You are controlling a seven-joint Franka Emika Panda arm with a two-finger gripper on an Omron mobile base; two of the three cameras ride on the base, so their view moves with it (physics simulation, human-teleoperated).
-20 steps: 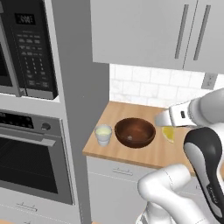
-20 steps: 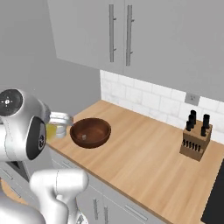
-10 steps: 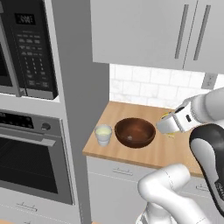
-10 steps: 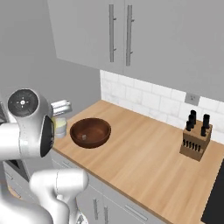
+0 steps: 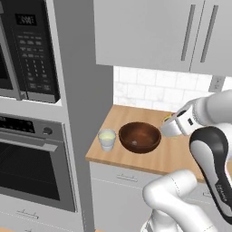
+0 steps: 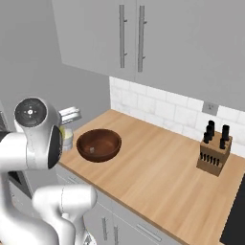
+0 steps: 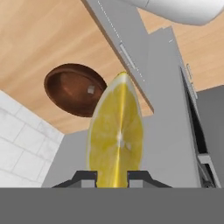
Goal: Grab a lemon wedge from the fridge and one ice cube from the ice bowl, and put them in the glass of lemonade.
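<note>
Arm: glossy white rounded shells, smooth, tube-like links.
Joints: dark charcoal bands with small white lettering.
Joint cap: dark round disc, pale centre mark.
Fingertips: small, dark, angular.

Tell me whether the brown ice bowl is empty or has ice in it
Not empty. The ice bowl holds one small pale cube, seen near its middle in the hand view behind the lemon wedge and in the left base view.

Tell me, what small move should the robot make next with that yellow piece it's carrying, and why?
Probably carry it forward until it hangs over the glass of lemonade. The fingers are shut on the lemon wedge, and the hand sits high on the robot's side, in front of the bowl and glass, so releasing now would miss.
</note>
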